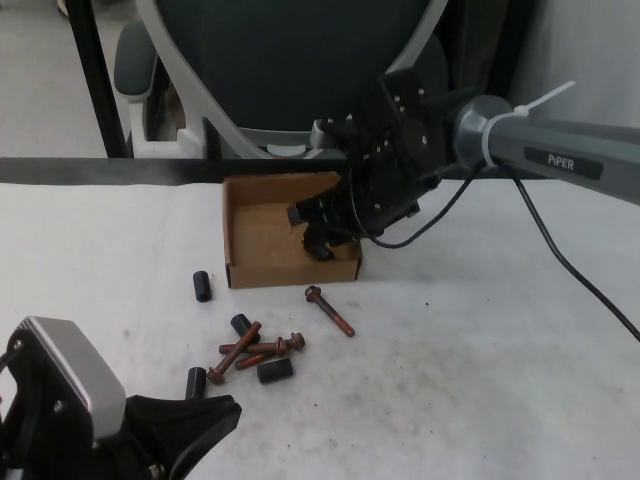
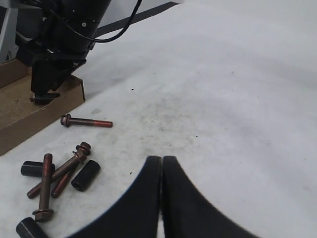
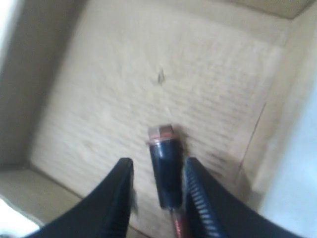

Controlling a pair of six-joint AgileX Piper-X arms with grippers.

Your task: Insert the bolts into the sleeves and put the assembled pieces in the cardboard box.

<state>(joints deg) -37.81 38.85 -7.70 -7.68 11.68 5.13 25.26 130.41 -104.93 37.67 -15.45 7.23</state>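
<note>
While loose in spread right gripper (image 3: 158, 162), black sleeve (image 3: 166, 174) w/ coppery bolt head (image 3: 161, 132); left gripper (image 2: 162, 159) closed.

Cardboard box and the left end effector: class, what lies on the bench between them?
Loose bolts and black sleeves lie scattered there, as the high and left wrist views show.

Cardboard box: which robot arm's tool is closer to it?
Right. The right tool is at the cardboard box, over its floor. The left tool sits apart from it at the near edge of the bench, with loose bolts and sleeves lying between.
</note>
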